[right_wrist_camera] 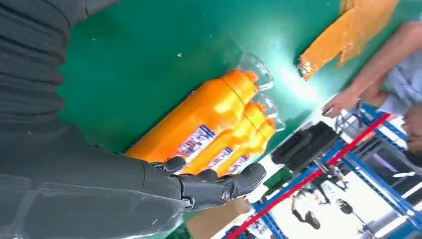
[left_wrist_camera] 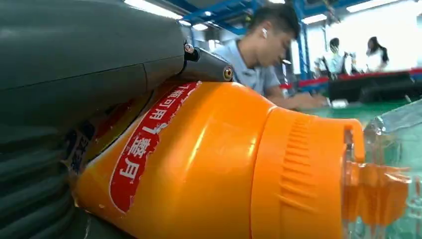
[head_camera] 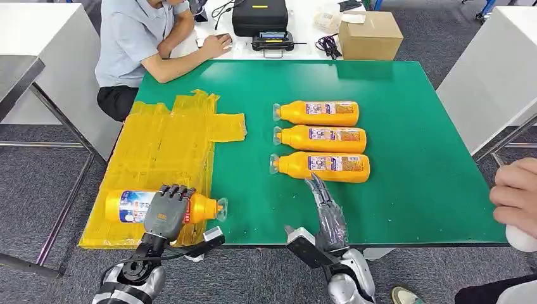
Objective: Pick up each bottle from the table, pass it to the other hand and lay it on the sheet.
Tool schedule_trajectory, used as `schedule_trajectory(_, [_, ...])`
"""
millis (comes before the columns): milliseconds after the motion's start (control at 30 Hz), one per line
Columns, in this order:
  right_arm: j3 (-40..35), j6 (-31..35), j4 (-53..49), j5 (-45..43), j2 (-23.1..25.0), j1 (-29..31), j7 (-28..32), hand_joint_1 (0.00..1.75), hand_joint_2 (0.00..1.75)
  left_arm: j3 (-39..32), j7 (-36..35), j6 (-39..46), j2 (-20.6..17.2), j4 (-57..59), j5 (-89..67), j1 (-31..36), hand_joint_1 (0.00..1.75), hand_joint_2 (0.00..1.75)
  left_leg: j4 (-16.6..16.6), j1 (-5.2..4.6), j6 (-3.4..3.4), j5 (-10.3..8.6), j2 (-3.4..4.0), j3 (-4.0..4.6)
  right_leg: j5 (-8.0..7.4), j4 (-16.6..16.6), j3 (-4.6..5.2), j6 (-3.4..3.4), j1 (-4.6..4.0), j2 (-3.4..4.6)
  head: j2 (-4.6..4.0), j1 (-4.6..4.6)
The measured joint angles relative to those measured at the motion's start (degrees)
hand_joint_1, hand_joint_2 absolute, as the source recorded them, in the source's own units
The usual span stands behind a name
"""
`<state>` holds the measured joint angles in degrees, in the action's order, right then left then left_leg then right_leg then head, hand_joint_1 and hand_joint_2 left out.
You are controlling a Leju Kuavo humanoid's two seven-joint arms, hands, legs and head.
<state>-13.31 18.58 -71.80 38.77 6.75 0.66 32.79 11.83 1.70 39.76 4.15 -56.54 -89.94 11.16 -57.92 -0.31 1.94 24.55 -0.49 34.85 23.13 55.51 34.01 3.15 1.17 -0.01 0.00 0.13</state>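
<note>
Green matting covers the table point(head_camera: 405, 190), which is set on grey carpet between white benches; at its twelve o'clock edge a seated person point(head_camera: 142, 38) is seen beside a black case point(head_camera: 259, 16) and a cardboard box point(head_camera: 370, 35). A crinkled yellow sheet point(head_camera: 158, 145) is draped over the nine o'clock side. Four orange bottles are counted, each with a blue-and-white label and a clear cap. Three bottles point(head_camera: 320, 139) lie in a row, side by side, at the table's centre, caps toward nine o'clock. The fourth bottle point(head_camera: 202, 206) is gripped by the left hand point(head_camera: 168, 212) over the sheet's six o'clock end, lying level, cap toward three o'clock. The right hand point(head_camera: 326, 212) is held with fingers extended and nothing in it, just at six o'clock of the row. Another person's hand point(head_camera: 516, 196) is seen at three o'clock.
</note>
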Motion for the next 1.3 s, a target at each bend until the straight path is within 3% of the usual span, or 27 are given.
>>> schedule_trajectory(167, [0.0, 0.0, 0.0, 0.0, 0.0, 0.0, 0.0, 0.0, 1.75, 0.0, 0.0, 0.0, 0.0, 0.0, 0.0, 0.0, 0.52, 1.75, 0.0, 0.0, 0.0, 0.0, 0.0, 0.0, 0.0, 0.0, 0.0, 0.0, 0.0, 0.0, 0.0, 0.0])
schedule_trajectory(200, [0.0, 0.0, 0.0, 0.0, 0.0, 0.0, 0.0, 0.0, 1.75, 0.0, 0.0, 0.0, 0.0, 0.0, 0.0, 0.0, 0.3, 1.75, 0.0, 0.0, 0.0, 0.0, 0.0, 0.0, 0.0, 0.0, 0.0, 0.0, 0.0, 0.0, 0.0, 0.0])
schedule_trajectory(300, [0.0, -0.1, 0.1, -0.1, 0.0, 0.1, 0.1, 0.0, 1.75, 0.4, 0.0, 0.0, -0.3, 0.5, 0.0, 0.3, 0.0, 1.75, 0.0, 0.0, 0.0, 0.0, 0.0, 0.0, 0.0, 0.0, 0.0, 0.0, 0.0, 0.0, 0.0, 0.02])
schedule_trajectory(500, [-0.1, -0.7, 1.4, -0.3, 0.0, 1.9, 0.8, 0.0, 1.75, 2.4, 5.8, -0.2, -0.7, 13.4, 6.6, 7.7, 0.0, 1.75, 0.0, 0.01, 0.0, -0.01, -0.05, -0.24, 0.0, 0.0, -0.28, 0.0, 0.0, -0.03, 0.0, 0.02])
schedule_trajectory(767, [0.6, -2.2, 1.5, -0.2, 0.2, 1.9, 0.7, 0.0, 1.75, 0.3, 0.7, -19.5, 0.5, 16.7, 11.2, 12.3, 0.0, 1.75, 0.1, 0.0, -0.12, 0.12, -0.16, -1.09, 0.11, 0.0, -1.19, -0.11, -0.01, -0.08, 0.0, 0.02])
schedule_trajectory(1300, [1.4, -2.3, 1.5, 1.6, 0.3, 2.1, 0.3, 0.0, 1.75, -0.2, 0.1, -24.2, 1.3, 19.4, 11.2, 14.8, 0.0, 1.75, 0.1, 0.01, -0.32, 0.3, -0.13, -2.03, 0.28, 0.0, -2.03, -0.28, -0.02, -0.07, 0.0, 0.02])
